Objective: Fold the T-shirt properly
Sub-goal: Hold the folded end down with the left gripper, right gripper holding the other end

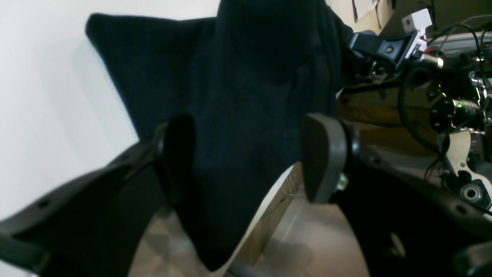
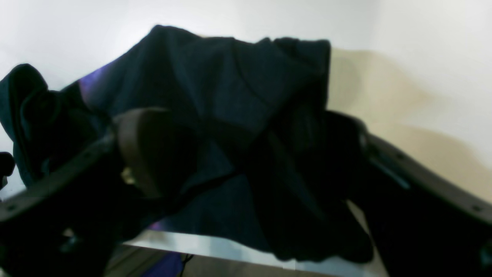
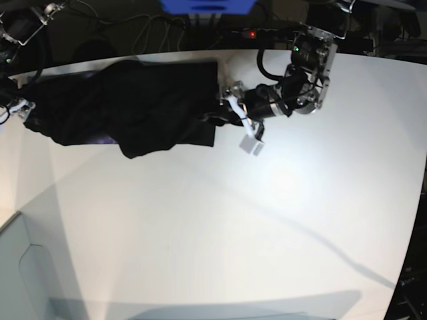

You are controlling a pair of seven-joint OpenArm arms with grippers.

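Note:
The black T-shirt lies bunched along the table's far left edge, and a strip of purple print shows at a fold. My left gripper is at the shirt's right end. In the left wrist view its fingers stand wide apart with black cloth between them, not pinched. My right gripper is at the shirt's left end. In the right wrist view it is open, with the rumpled cloth lying between its fingers and reaching close to the table edge.
The white table stretches toward the near side. Cables and electronics crowd the space beyond the far edge. The left arm's body reaches in from the back right. A low white wall stands at the near left corner.

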